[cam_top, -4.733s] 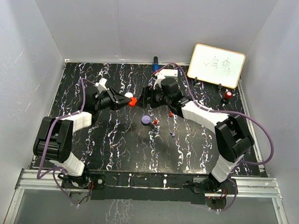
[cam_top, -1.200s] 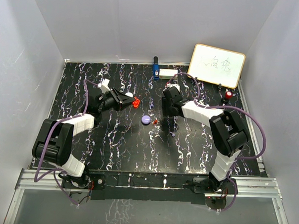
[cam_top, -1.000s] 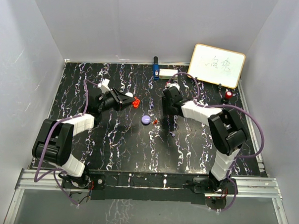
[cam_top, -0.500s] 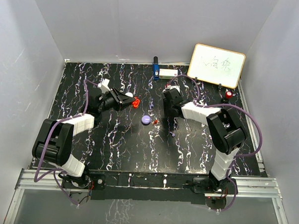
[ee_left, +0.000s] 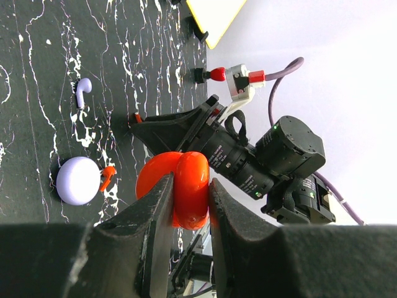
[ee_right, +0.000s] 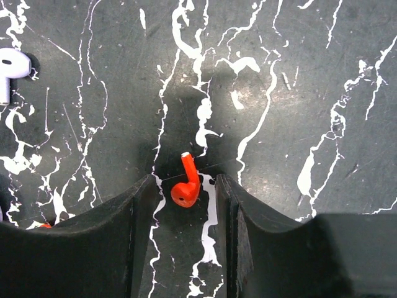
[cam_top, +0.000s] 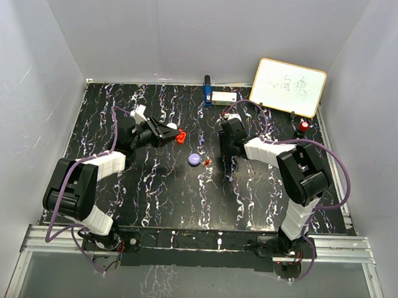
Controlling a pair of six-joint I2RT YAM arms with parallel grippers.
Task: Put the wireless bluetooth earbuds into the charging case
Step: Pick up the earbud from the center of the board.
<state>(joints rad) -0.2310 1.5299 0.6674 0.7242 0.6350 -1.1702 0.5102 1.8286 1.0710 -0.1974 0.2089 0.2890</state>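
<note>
Between the fingers of the right gripper lies a red earbud, flat on the table with its stem pointing away from the wrist.

Change, last few seconds: the right arm has left the spot next to the left gripper and come down over the table mid-field. Over the last second its jaws have drawn in from wider to narrow. They now bracket the earbud closely. A thin strip of table shows on each side, so no contact yet: open and closing, not gripping.

No change on the left: the left gripper stays clamped on the red charging case, held off the table and turned toward the right arm. Two red lobes show in the left wrist view, so the lid is probably open, though I cannot confirm it.

Other pieces:
- light purple earbud, well off to one side of the right fingers
- purple earbud, alone on the table
- second red earbud, touching the purple puck

Judgement: this is the pick stage for one red bud. The approach is done and the grasp is not. No earbud appears seated in the case, so the task is early. Risk: the bud sits slightly skewed between the pads and may twist or squirt out as they close.
</note>
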